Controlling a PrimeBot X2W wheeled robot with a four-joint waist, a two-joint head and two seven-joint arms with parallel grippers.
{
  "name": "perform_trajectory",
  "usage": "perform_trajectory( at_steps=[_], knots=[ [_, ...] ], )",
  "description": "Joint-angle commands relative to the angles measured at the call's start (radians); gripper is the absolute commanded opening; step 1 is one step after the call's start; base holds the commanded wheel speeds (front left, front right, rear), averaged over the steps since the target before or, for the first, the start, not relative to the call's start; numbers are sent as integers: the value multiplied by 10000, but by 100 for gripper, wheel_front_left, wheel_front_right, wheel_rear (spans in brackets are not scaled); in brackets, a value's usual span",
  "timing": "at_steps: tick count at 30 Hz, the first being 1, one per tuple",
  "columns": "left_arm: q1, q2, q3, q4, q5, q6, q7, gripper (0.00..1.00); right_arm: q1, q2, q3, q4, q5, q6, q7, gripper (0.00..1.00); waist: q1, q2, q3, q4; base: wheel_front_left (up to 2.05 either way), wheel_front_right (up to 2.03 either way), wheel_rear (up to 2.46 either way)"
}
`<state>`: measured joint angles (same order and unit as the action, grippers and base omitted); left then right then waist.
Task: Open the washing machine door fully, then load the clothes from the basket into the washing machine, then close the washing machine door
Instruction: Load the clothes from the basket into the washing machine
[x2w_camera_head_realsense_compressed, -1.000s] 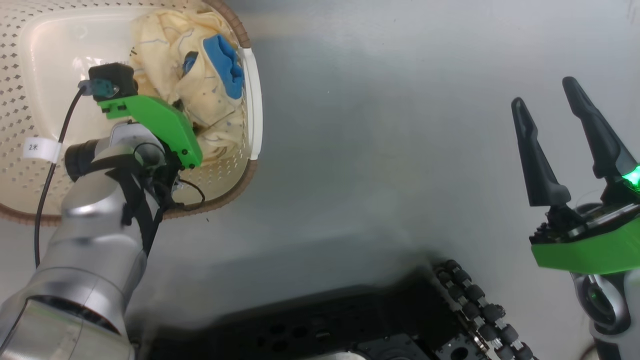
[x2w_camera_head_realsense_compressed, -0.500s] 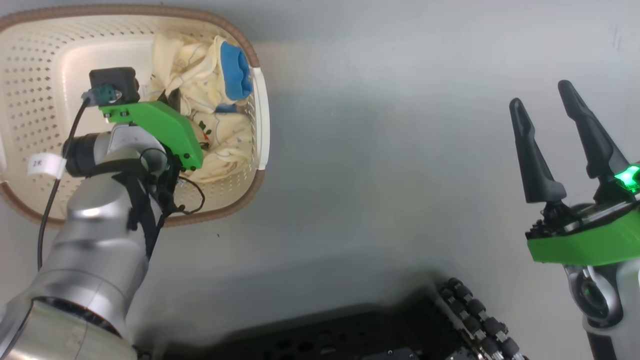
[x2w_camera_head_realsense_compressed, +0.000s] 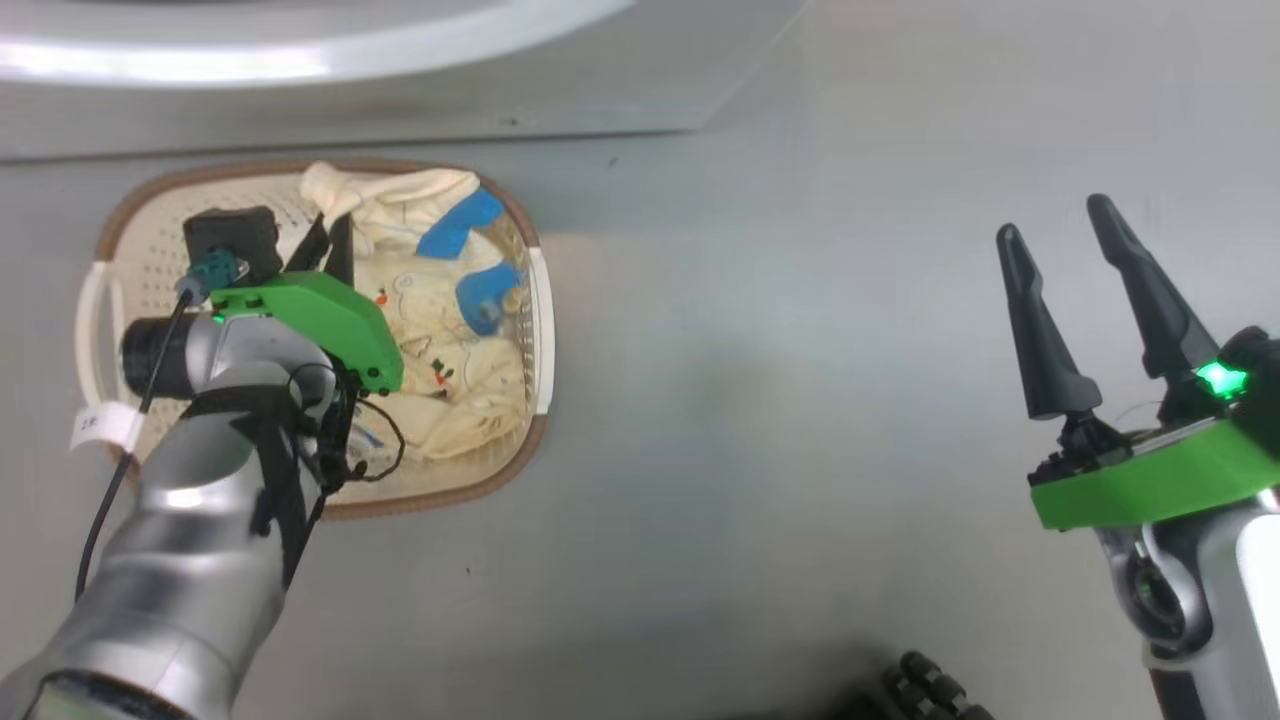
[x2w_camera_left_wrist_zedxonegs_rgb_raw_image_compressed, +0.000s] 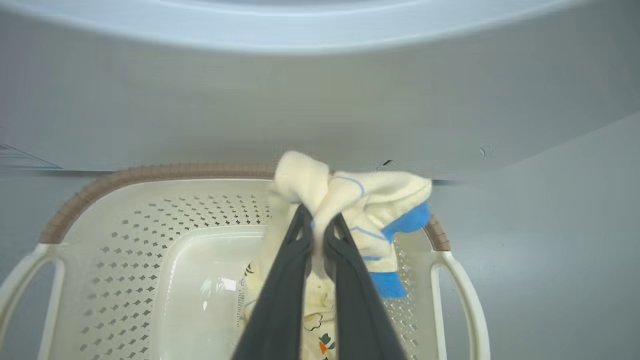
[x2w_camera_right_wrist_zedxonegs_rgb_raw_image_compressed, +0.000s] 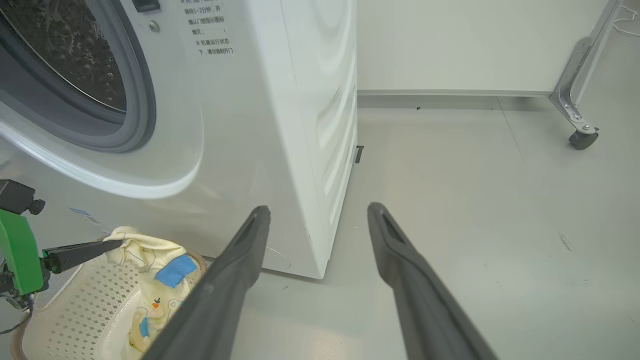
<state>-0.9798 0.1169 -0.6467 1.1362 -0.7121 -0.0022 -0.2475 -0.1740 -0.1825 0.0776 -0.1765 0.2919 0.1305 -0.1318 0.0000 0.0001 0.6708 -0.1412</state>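
L gripper (x2w_camera_left_wrist_zedxonegs_rgb_raw_image_compressed: 316, 220): fingers drawn almost together, pinching a fold of the clothes (x2w_camera_left_wrist_zedxonegs_rgb_raw_image_compressed: 370, 200). The pinched bunch is lifted above the basket (x2w_camera_left_wrist_zedxonegs_rgb_raw_image_compressed: 150, 172) rim, at the basket's washer-side end; the rest of the fabric trails down into the basket.

L arm pose: the silver forearm enters from the basket's near side. The wrist is bent over the basket interior and the fingers point toward the washer.

R gripper (x2w_camera_head_realsense_compressed: 1050, 215): jaws wide apart, holding nothing, well apart from the basket on its right, above bare floor (x2w_camera_head_realsense_compressed: 750, 400). Fingers point the same general way as the L gripper's.

View differences:
- L wrist view: shows the pinch itself, with fabric bulging both sides of the fingertips. A glossy basket bottom is exposed left of the heap.
- Head view: whole basket outline on the floor, just in front of the washing machine (x2w_camera_head_realsense_compressed: 300, 60).
- R wrist view: washer opening above the basket, with dark drum (x2w_camera_right_wrist_zedxonegs_rgb_raw_image_compressed: 65, 55) and grey seal (x2w_camera_right_wrist_zedxonegs_rgb_raw_image_compressed: 135, 100) exposed. A wheeled metal frame leg (x2w_camera_right_wrist_zedxonegs_rgb_raw_image_compressed: 582, 137) stands far right of the basket.

Counts: 2 grippers, 1 basket w/ 2 white handles, 1 washer. 2 blue cuff patches in head view. No. of garments in the heap: cannot tell.
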Motion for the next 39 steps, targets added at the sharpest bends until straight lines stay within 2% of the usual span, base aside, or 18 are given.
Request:
perform_trajectory(
  at_steps=[1,5,9,18,26,39],
  knots=[
    [345,514,360,-582,268,174,-138,0,208,5,235,-198,77,2,-38,100,0,-1,-777,-46,0,0,0],
    [1469,951,1103,-2396,1059,689,-140,0,279,117,317,60,74,2,3,100,0,-1,-1587,-40,0,0,0],
    [2772,1128,1974,-4194,1802,1058,-141,0,492,203,327,331,57,2,73,100,0,-1,-2401,47,0,0,0],
    [5335,1043,3273,-7153,3153,1382,-142,0,1020,425,261,638,-109,2,282,100,0,-1,-3919,271,0,0,0],
    [6876,951,3771,-8517,3902,1554,-142,0,1583,422,54,722,-419,2,494,100,0,-1,-5078,365,0,0,0],
    [8770,938,3916,-9602,4037,1710,-143,0,2456,590,-390,462,-800,2,803,100,0,-1,-6407,520,0,0,0]
  ],
)
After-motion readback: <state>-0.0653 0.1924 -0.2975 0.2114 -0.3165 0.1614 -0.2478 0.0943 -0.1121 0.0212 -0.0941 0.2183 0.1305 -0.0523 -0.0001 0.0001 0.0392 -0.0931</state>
